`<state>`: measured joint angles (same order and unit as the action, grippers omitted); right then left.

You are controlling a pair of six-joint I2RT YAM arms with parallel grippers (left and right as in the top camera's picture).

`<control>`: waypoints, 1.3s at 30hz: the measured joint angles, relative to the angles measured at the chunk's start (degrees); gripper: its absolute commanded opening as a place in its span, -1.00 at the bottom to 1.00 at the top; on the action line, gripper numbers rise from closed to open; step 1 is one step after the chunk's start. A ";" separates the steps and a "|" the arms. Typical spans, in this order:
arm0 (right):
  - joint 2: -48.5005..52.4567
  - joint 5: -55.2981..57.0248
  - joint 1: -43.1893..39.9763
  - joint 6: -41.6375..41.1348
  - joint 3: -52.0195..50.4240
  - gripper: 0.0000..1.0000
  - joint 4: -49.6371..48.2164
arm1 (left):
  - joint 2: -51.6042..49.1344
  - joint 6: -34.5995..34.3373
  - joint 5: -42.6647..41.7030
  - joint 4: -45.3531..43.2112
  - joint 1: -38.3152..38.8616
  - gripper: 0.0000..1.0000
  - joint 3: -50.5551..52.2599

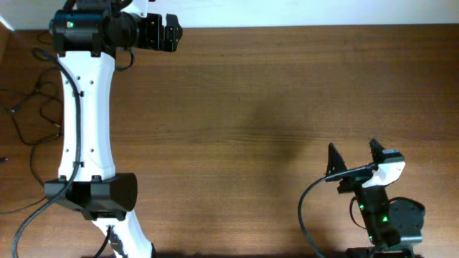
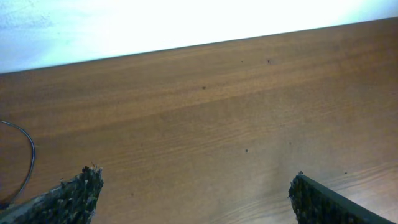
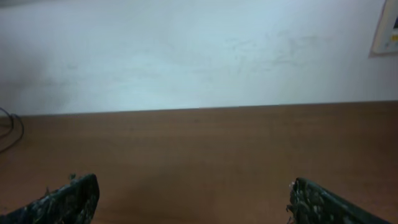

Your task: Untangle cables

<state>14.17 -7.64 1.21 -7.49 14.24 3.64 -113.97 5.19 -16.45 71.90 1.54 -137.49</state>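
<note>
The cables [image 1: 30, 107] lie as loose thin black loops at the far left edge of the table, left of my left arm's white link. One thin loop shows at the left edge of the left wrist view [image 2: 28, 155], and a bit of cord at the left edge of the right wrist view [image 3: 11, 127]. My left gripper [image 1: 163, 34] is open and empty at the table's far edge, well right of the cables. My right gripper [image 1: 355, 156] is open and empty near the front right, far from them.
The wooden table [image 1: 251, 107] ends at a white wall along its far edge [image 3: 199, 62]. My left arm's white link [image 1: 86, 115] runs from the front left up to the far edge. The right arm's thick black cable [image 1: 305, 208] loops by its base.
</note>
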 measured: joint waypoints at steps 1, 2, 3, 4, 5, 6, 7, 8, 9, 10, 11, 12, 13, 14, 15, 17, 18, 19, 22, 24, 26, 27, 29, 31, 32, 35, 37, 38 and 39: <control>-1.29 0.13 0.00 -0.02 -1.27 0.97 -0.74 | 0.00 0.00 0.00 0.02 0.00 0.99 0.00; -2.16 0.13 0.00 -0.02 -2.16 0.97 -0.94 | 0.00 0.00 0.00 0.00 0.00 0.99 0.00; -3.56 0.15 0.02 -0.02 -3.39 0.97 -0.94 | 0.00 0.00 0.00 -0.04 0.00 0.99 0.00; -4.52 0.31 0.15 0.00 -4.39 0.97 -0.98 | 0.00 0.00 0.00 -0.04 0.00 0.99 0.00; -5.29 0.57 0.55 -0.02 -5.25 0.97 -1.44 | 0.00 0.00 -0.02 0.00 0.00 0.99 0.00; -6.38 0.79 1.20 -0.04 -6.27 0.97 -1.86 | 0.00 0.00 0.00 -0.02 0.00 0.99 0.00; -7.65 1.05 1.92 -0.04 -7.28 0.97 -2.16 | 0.00 0.00 0.00 0.00 0.00 0.99 0.00; -8.46 1.20 2.25 -0.04 -7.91 0.97 -2.40 | 0.00 0.00 0.00 -0.02 0.00 0.99 0.02; -9.64 1.42 2.43 -0.04 -8.90 0.97 -2.47 | 0.00 0.00 0.00 -0.04 0.00 0.99 0.00; -10.19 1.62 2.43 0.02 -9.62 0.97 -2.51 | 0.00 0.00 0.00 0.00 0.00 0.99 0.00; -11.04 1.66 2.45 -0.02 -10.80 0.97 -2.40 | 0.00 0.00 0.00 0.00 0.00 0.99 0.00; -11.89 1.95 2.45 0.00 -11.85 0.97 -2.40 | 0.00 0.00 0.00 -0.02 0.00 0.99 0.00; -12.61 2.25 2.45 -0.02 -12.46 0.97 -2.45 | 0.00 0.02 0.00 -0.02 0.00 0.99 0.00; -13.18 2.69 2.49 0.00 -13.00 0.97 -2.23 | 0.00 0.00 0.00 0.00 0.00 0.99 0.02; -13.29 3.23 2.49 0.02 -13.29 0.97 -1.73 | 0.00 0.00 0.00 -0.04 0.00 0.99 0.00; -13.27 4.04 2.54 0.00 -13.44 0.98 0.50 | 0.00 0.00 0.00 -0.02 0.00 0.99 0.00; -13.29 4.46 2.54 0.00 -13.44 0.97 0.61 | 0.00 0.00 0.00 0.00 0.00 0.99 0.00; -13.29 4.79 2.54 -0.02 -13.44 0.98 0.63 | 0.00 0.00 0.00 -0.02 0.00 0.99 0.00; -13.29 5.09 2.54 -0.02 -13.44 0.97 0.63 | 0.00 0.00 0.00 -0.04 0.00 0.99 0.02; -13.29 5.14 2.54 -0.02 -13.44 0.97 0.63 | 0.00 0.00 0.00 -0.04 0.00 0.99 0.02; -13.29 5.27 2.54 0.02 -13.44 0.97 0.63 | 0.00 0.00 0.00 -0.04 0.00 0.99 0.02; -13.29 5.27 2.54 -0.02 -13.44 0.98 0.63 | 0.00 0.00 0.00 -0.04 0.00 0.99 0.00; -13.29 5.27 2.54 0.00 -13.44 0.97 0.63 | 0.00 0.00 0.00 -0.02 0.00 0.99 0.00; -13.29 5.27 2.54 0.00 -13.44 0.97 0.63 | 0.00 0.00 0.00 -0.04 0.00 0.99 0.02; -13.29 5.27 2.54 0.02 -13.44 0.97 0.63 | 0.00 0.00 0.00 -0.04 0.00 0.99 0.00; -13.29 5.27 2.54 0.02 -13.44 0.97 0.63 | 0.00 0.00 0.00 -0.04 0.00 0.99 0.02; -13.29 5.27 2.54 0.07 -13.44 0.97 0.63 | 0.00 0.00 0.00 -0.04 0.00 0.99 0.00; -13.29 5.27 2.54 0.07 -13.44 0.97 0.63 | 0.00 0.00 0.00 -0.02 0.00 0.99 0.00; -13.29 5.27 2.54 0.07 -13.44 0.97 0.63 | 0.00 0.00 0.00 0.02 0.00 0.99 0.00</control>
<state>0.89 -2.37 3.75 -7.42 0.80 4.27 -113.97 5.19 -16.45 71.92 1.54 -137.49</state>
